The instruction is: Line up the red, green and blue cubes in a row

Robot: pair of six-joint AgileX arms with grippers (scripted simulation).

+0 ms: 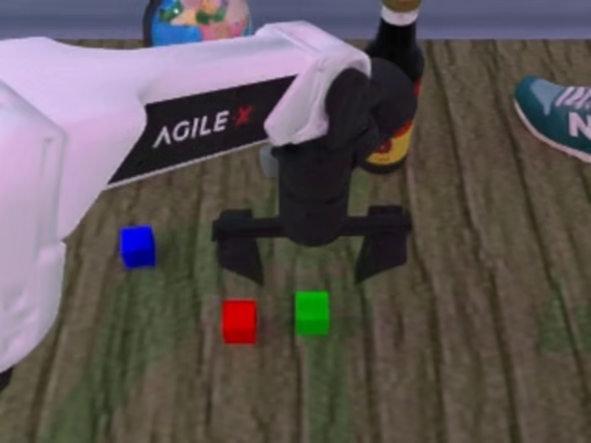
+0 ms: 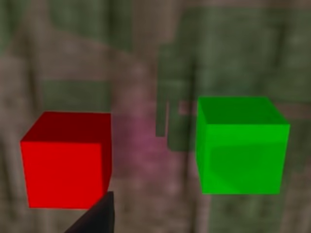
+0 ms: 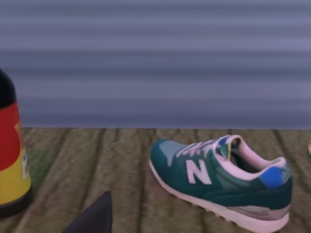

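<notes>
1. The worktop is a streaked brown-and-green wooden surface that carries everything here.
2. My left arm reaches in from the top view's left and ends over the middle of the worktop. The right arm does not show in the top view; its wrist view looks across the worktop from somewhere out of frame, so it seems parked.
3. A teal shoe lies at the far right edge, well apart from the cubes. A dark sauce bottle stands just behind the left arm's wrist, and a globe peeks out at the far edge.
4. The left tool hangs with its fingers spread wide, holding nothing, above and just behind the red and green pair.
5. The red cube and the green cube sit near each other with a small gap, roughly side by side. The blue cube rests alone toward the left, farther back and out of line.
6. My judgement: two cubes look placed, so the blue one is the step in hand. The next move calls for shifting the left tool over the blue cube, lowering around it, pinching it, and setting it in line beside the other two without nudging them.
</notes>
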